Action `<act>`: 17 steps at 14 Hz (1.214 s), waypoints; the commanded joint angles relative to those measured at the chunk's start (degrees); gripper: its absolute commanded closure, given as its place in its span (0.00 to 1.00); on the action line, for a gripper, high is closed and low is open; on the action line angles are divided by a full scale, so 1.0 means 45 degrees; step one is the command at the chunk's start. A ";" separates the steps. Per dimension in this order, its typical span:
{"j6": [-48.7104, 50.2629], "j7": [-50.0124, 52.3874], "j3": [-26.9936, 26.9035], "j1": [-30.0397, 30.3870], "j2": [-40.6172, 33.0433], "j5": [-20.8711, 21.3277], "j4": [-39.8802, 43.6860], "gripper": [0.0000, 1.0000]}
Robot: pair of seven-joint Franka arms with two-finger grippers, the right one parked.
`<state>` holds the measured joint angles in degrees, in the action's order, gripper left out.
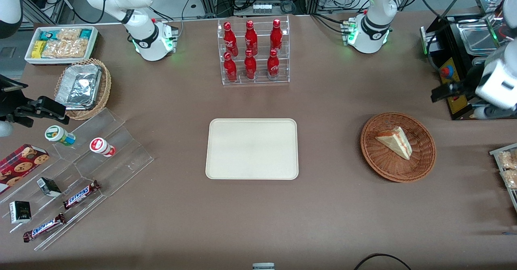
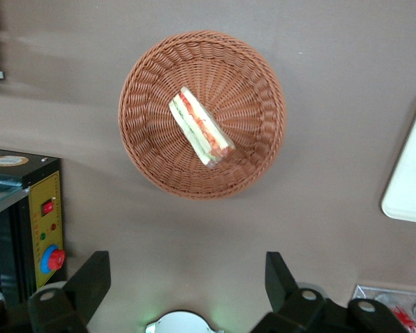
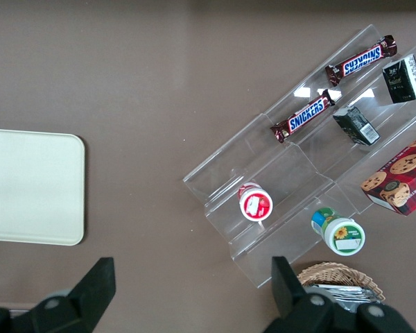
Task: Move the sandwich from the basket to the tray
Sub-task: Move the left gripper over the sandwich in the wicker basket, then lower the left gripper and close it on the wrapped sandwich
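The sandwich, a pale bread wedge with red and green filling along its edge, lies in the round reddish-brown wicker basket toward the working arm's end of the table. The cream rectangular tray lies flat at the table's middle with nothing on it. My gripper hangs high above the table, a little farther from the front camera than the basket. It is open, its black fingers spread wide with nothing between them.
A black machine with a yellow button panel stands close to my gripper. A clear rack of red bottles stands farther back than the tray. Snack shelves, a tan foil-container basket and a white bin lie toward the parked arm's end.
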<state>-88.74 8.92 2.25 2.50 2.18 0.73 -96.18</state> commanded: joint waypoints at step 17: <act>-0.8895 0.8253 -0.0032 0.0636 0.2991 -0.0084 -0.5638 0.01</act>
<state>-128.06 44.05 1.60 4.51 14.78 0.62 -121.44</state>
